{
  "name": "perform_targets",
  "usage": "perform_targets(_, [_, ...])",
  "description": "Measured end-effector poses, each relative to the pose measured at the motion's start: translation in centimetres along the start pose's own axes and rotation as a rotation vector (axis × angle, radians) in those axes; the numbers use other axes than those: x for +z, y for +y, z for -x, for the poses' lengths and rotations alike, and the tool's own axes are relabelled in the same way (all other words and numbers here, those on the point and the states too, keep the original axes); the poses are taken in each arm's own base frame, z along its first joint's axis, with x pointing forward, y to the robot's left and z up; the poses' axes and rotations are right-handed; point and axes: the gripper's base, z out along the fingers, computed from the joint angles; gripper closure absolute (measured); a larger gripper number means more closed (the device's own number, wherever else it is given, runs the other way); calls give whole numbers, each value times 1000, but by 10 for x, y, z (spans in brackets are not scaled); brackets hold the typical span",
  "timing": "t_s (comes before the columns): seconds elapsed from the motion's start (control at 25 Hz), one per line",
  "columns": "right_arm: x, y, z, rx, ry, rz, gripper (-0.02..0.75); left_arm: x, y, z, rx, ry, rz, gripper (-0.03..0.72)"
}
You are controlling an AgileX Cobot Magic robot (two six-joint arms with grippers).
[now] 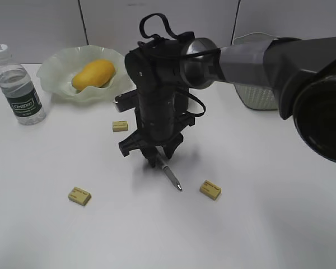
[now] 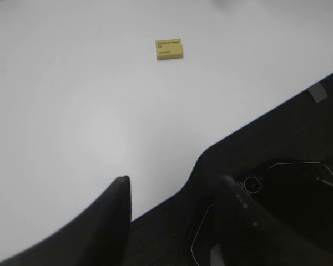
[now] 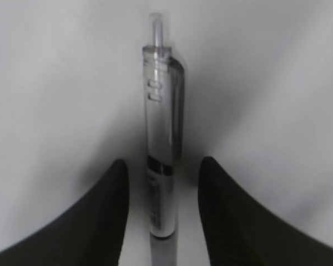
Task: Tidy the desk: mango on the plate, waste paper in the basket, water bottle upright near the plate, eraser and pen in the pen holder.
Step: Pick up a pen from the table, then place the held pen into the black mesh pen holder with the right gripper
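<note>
Wall [image 1: 39, 25]: pale grey-white panels behind the work surface, split by two dark vertical seams, one left of centre and one right of centre. Light: soft, even and diffuse, casting only faint, blurred shadows; no window or lamp in view. Floor: not visible in any view; a dark shaped surface [image 2: 277, 166] with thin pale outlines and a small grey tab fills the lower right of the left wrist view

Soft, even light is falling on the white table [image 1: 257, 224], the arm is casting only a faint shadow, and the pen [image 3: 162, 138] is looking blurred in the right wrist view.
</note>
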Motion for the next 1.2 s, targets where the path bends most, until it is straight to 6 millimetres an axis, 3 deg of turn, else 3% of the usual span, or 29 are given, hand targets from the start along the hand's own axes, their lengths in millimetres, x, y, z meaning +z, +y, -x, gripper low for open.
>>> perform_targets(0.16, [3, 0, -2, 10, 39, -6, 454, 0, 0, 0, 0, 0, 0, 314])
perform_targets(0.4, [4, 1, -3, -2, 73, -3, 620, 0, 0, 0, 0, 0, 0, 314])
perform_targets(0.6, [-5, 2, 5, -48, 85, -5, 621, 0, 0, 0, 0, 0, 0, 314])
perform_targets(0.76, [-46, 5, 29, -50, -67, 23, 621, 0, 0, 0, 0, 0, 0, 314])
perform_targets(1.08, [-172, -13, 59, -38, -481, -50, 621, 0, 0, 0, 0, 0, 0, 314])
perform_targets(1.2, [-194, -26, 63, -16, -577, -92, 621, 0, 0, 0, 0, 0, 0, 314])
